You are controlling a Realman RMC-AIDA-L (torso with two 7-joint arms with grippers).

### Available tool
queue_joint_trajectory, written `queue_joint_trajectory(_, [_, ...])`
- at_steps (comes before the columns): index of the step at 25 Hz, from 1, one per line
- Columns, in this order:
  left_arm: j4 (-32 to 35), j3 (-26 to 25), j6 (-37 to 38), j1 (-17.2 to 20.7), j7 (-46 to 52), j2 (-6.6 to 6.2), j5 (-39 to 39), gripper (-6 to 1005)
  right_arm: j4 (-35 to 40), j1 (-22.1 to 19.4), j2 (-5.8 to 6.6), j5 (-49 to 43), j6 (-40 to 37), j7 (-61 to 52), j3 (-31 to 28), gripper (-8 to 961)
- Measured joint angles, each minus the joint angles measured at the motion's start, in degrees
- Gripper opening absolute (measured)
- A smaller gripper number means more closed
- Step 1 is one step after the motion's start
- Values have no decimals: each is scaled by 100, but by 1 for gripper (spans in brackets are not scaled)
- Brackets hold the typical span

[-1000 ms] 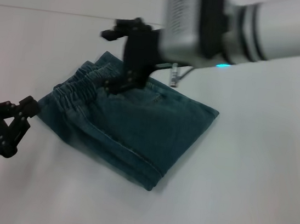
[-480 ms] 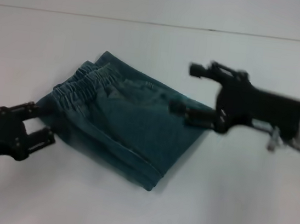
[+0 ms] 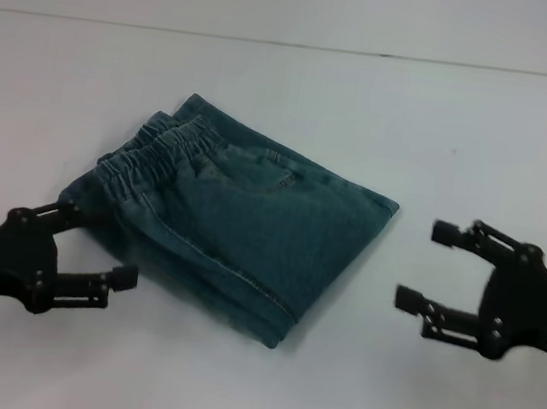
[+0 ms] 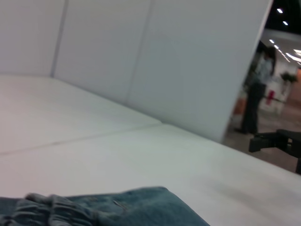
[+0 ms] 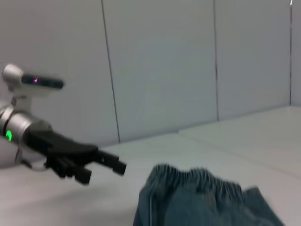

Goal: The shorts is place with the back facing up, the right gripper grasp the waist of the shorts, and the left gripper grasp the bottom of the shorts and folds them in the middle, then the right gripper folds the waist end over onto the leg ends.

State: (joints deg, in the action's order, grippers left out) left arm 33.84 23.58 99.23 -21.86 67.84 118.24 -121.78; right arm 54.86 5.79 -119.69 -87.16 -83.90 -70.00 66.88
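Now the right end effector point(image 3: 97, 243) and left end effector point(image 3: 423, 265) both gape empty beside the shorts point(image 3: 241, 220).

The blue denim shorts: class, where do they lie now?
In the head view, the folded blue denim shorts lie mid-table, between the two open claws, nearer the one at left.

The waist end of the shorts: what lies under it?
Under the waist end, more folded denim layers of the shorts show at the edge, on the table. The leg ends there are hidden. The right gripper and the left gripper hang open, apart.
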Motion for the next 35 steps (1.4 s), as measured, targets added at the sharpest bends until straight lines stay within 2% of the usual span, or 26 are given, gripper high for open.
queue_joint_trajectory(4, [63, -4, 45, -189, 285, -69, -348, 946, 418, -75, -8, -706, -245, -475, -242, 923])
queue_joint_trajectory(10, [126, 31, 218, -464, 664, -157, -827, 946, 809, -63, -11, -1232, -392, -857, -413, 922])
queue_joint_trajectory(22, [272, 391, 657, -559, 956, -161, -973, 947, 784, 35, 14, -1472, -547, -758, -896, 915])
queue_joint_trajectory(35, [289, 515, 789, -523, 979, -142, -1071, 947, 653, 105, 8, -1480, -590, -608, -906, 916])
